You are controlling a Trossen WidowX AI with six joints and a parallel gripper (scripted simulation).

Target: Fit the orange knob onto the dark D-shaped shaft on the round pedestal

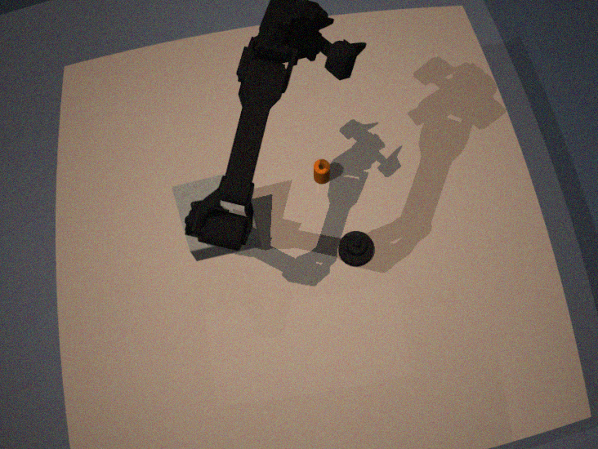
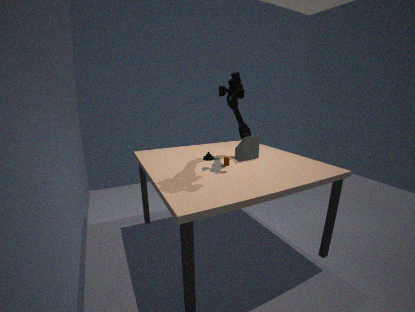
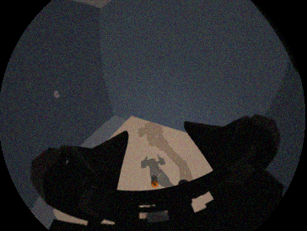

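The orange knob [image 1: 322, 176] [image 2: 227, 161] [image 3: 154, 184] stands upright on the table, with its round hole facing up. The dark round pedestal [image 1: 345, 257] [image 2: 208, 158] [image 3: 183, 182] stands apart from it, lower and to the right in the top view. Its short dark shaft [image 1: 357, 245] [image 2: 208, 153] points up, bare; its flat side cannot be made out. In the wrist view the pedestal is mostly hidden behind the gripper's body. My gripper [image 3: 156, 129] is open and empty, raised high above the table, well away from both. The knob shows low between its spread fingers in the wrist view.
The arm rises from a grey base block [image 1: 185, 197] [image 2: 249, 150], left of the knob and pedestal in the top view. Arm shadows fall across the wooden table [image 1: 299, 366] [image 2: 268, 181] and around both parts. Walls [image 2: 151, 67] stand beyond the table.
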